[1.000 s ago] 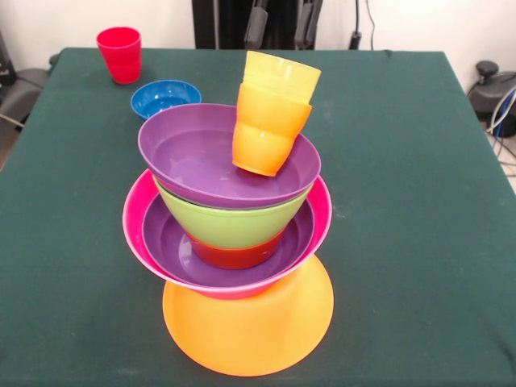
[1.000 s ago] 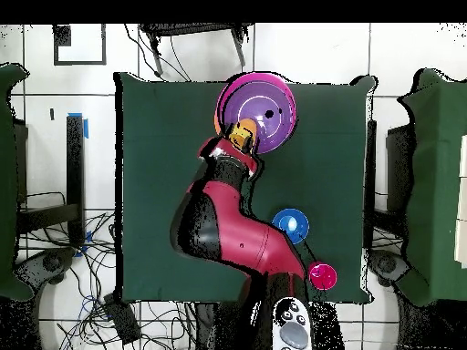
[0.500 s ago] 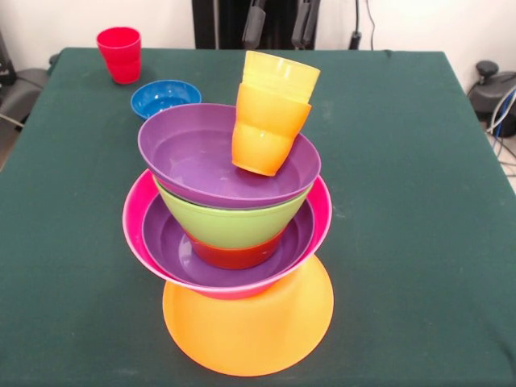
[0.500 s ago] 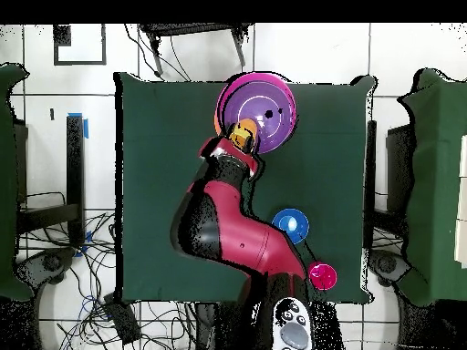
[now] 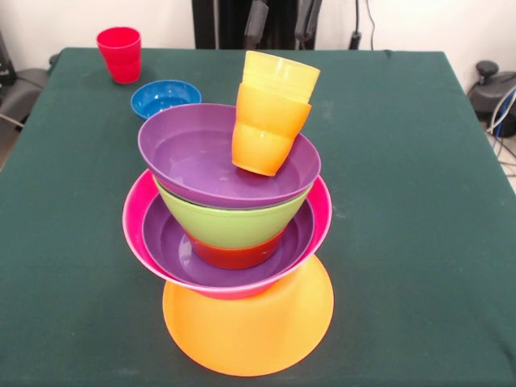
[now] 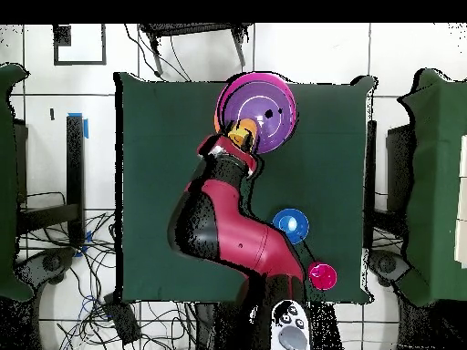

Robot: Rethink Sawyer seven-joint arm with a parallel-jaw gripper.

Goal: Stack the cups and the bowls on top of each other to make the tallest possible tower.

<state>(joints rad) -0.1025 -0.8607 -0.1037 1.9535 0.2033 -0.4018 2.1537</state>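
Tower [image 5: 234, 234] w/ two tilted cups [image 5: 270, 121] on top; claw [image 5: 278, 20] at 12 o'clock, open and empty.

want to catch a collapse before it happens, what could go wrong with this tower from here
1. The orange cup, with the yellow cup nested in it, leans at the top purple bowl's edge; it could tip out.
2. The bowls sit off-centre on the upturned orange bowl, so a nudge might topple them.
3. The red cup and blue bowl remain on the table; adding them may shake the pile.
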